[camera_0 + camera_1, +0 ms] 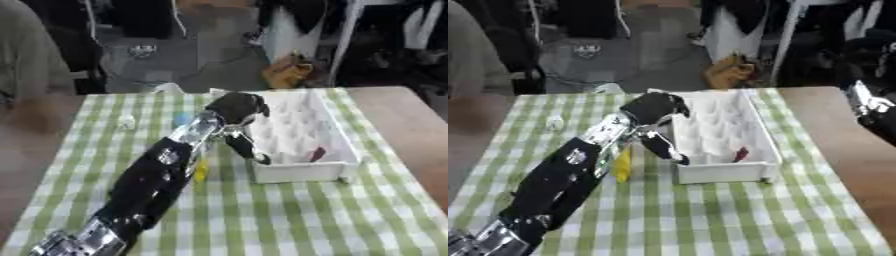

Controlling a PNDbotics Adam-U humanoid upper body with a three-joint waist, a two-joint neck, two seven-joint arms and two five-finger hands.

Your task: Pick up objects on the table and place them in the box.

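From the left eye view I see my left arm stretched diagonally up from the lower left corner, its robot hand [238, 112] hanging at the near left wall of the white box [343, 145]. The fingers [249, 149] reach sideways over that wall, fairly straight, with nothing between them that I can make out. Inside the box, right of the robot hand, lies a small dark red thing [317, 153] whose shape I can't read. A yellow object [201, 170] on the bench [289, 215] is mostly hidden behind my forearm, below and left of the robot hand.

In the right eye view the yellow object shows more fully, upright-looking, just beside the forearm. My right robot hand [870, 107] is cut off at the right edge; I cannot tell how its fingers stand.
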